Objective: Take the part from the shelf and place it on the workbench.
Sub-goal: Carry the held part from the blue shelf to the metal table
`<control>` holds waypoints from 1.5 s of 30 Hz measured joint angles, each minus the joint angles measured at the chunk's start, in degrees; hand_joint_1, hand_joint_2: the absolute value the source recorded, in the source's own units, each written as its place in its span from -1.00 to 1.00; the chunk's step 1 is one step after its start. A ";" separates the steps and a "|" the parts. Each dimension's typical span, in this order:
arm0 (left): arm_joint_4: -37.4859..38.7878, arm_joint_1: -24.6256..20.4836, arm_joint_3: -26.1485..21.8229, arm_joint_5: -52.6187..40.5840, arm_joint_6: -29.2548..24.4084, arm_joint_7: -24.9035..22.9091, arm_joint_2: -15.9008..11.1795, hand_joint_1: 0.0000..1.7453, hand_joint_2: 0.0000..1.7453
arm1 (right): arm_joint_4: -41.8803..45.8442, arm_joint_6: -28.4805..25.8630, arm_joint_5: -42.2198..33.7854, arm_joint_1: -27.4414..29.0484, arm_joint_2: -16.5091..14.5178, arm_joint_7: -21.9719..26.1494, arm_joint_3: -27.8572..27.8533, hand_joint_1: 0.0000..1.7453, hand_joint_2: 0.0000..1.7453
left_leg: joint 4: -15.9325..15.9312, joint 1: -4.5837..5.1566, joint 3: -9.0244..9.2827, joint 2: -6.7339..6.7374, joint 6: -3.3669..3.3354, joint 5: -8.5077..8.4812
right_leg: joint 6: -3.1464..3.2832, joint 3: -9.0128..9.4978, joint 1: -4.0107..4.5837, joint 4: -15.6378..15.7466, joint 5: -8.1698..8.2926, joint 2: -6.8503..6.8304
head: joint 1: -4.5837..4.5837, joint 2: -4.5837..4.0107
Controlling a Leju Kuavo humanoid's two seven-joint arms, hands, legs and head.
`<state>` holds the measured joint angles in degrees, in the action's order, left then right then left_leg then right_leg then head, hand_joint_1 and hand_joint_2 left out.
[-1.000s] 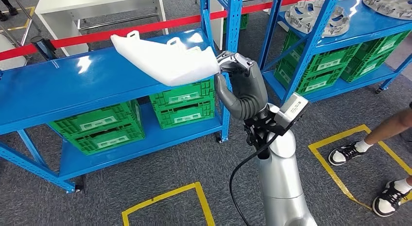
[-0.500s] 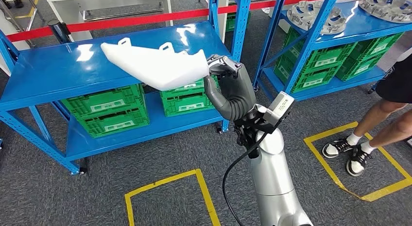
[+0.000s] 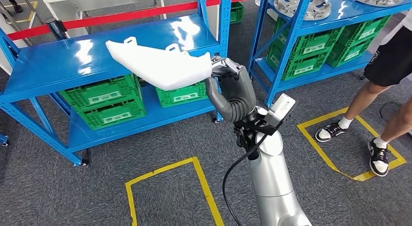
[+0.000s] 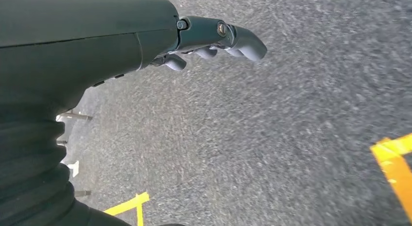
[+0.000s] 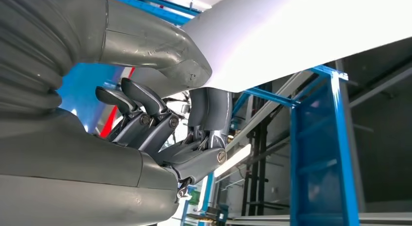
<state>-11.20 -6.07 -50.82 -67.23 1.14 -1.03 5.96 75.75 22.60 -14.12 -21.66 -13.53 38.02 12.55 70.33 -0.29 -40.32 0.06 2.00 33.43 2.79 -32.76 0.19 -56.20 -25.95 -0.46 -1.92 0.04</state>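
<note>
The part is a long white moulded panel (image 3: 160, 65) with two small tabs on its far edge. My right hand (image 3: 232, 89) pinches its near end between thumb and fingers and holds it in the air in front of the blue shelf (image 3: 58, 65). Up close in the right wrist view, the white part (image 5: 311, 36) is clamped between the grey thumb and a dark finger (image 5: 210, 109). My left hand (image 4: 209, 41) hangs over the grey floor with its fingers loosely apart and nothing in it.
Green crates (image 3: 104, 104) fill the shelf's lower level. A second blue rack (image 3: 320, 22) with metal wheels and more crates stands at the right. A person's legs and shoes (image 3: 376, 138) are by a yellow floor square. A red barrier tape (image 3: 121, 16) runs behind.
The whole view has shifted: the shelf has slid left and farther off, and the person appears slightly farther off on the right. My right hand keeps its hold on the white part.
</note>
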 joint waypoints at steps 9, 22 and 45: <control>-0.08 -0.46 0.00 -0.54 -0.02 -0.56 -0.48 -1.00 1.00 | 0.25 0.02 0.17 0.56 0.05 0.69 -0.11 1.00 1.00 | -13.01 -0.20 13.39 -0.22 -0.71 -1.19 | -2.82 -6.62 -0.64 -2.01 5.50 -0.14 | -0.06 0.00; 0.07 0.76 -0.02 0.58 0.15 -1.58 -2.10 -1.00 1.00 | 0.30 -3.32 -0.01 1.22 1.21 1.15 -0.33 1.00 1.00 | -11.92 0.28 3.85 0.66 -2.40 -9.40 | -2.25 2.73 0.13 -3.64 -4.08 0.22 | -0.22 0.00; 0.70 -0.74 -1.98 2.90 -1.16 -1.94 -0.01 -1.00 1.00 | 1.43 -3.94 1.35 0.82 6.07 -1.17 -0.48 1.00 1.00 | -13.09 -0.41 9.32 0.27 -3.10 -5.02 | -4.26 -9.38 -0.68 -12.84 -5.05 0.17 | -0.37 0.00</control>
<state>-10.50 -6.81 -52.80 -64.32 -0.03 -2.97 5.95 77.18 18.66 -12.77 -20.85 -7.46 36.85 12.07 57.23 -0.70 -31.00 0.34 -1.09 28.41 -1.47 -42.13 -0.48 -69.04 -31.00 -0.29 -2.30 0.04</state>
